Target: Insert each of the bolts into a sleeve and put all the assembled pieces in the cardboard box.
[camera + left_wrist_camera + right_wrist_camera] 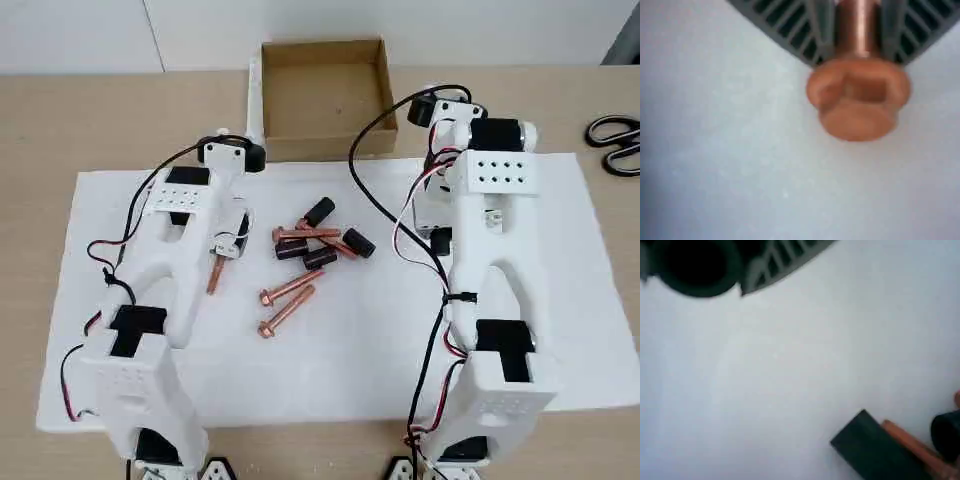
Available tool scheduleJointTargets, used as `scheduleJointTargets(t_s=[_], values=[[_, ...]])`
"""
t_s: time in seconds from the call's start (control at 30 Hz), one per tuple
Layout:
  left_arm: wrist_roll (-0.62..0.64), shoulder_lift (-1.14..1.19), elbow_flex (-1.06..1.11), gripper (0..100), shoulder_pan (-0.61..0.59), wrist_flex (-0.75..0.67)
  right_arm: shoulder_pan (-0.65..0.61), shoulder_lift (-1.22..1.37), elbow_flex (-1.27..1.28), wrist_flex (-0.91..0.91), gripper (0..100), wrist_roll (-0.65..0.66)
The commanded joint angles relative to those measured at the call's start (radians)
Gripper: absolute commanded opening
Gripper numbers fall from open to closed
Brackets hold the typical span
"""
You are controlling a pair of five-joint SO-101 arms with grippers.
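Observation:
My left gripper [224, 250] is shut on a copper bolt [215, 272], whose flanged head [858, 100] points down at the white sheet from between the ribbed fingers [785, 30]. My right gripper [440, 240] is shut on a black sleeve [695, 262] held just above the sheet, a ribbed finger [785, 257] beside it. Between the arms lie several black sleeves [319, 211] and copper bolts [292, 287], some touching one another. One lying sleeve [875, 447] rests against a bolt [912, 447]. The open cardboard box [380, 85] stands at the back centre.
A white sheet [360, 370] covers the work area on the wooden table. Scissors [615, 140] lie at the far right edge. A white post [254, 100] stands by the box's left side. Arm cables [375, 190] hang near the pile.

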Motion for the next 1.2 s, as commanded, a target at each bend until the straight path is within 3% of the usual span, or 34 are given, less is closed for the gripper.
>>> scheduleJointTargets(t_s=[0.0,0.3,0.73,0.97,1.17], values=[[0.006,-0.063,-0.038,0,-0.005,0.023,-0.005,-0.071,-0.048,0.016,0.7,0.002],[0.002,-0.284,-0.047,1,-0.006,0.11,-0.007,-0.104,-0.049,0.016,0.2,0.006],[0.006,-0.356,-0.045,1,-0.005,0.193,-0.01,-0.641,-0.026,0.015,0.2,0.006],[0.006,-0.358,-0.048,1,-0.005,0.216,-0.073,-0.911,0.233,0.001,0.2,0.002],[0.006,-0.358,-0.091,1,-0.005,0.236,-0.097,-1.178,0.554,-0.217,0.2,0.002]])
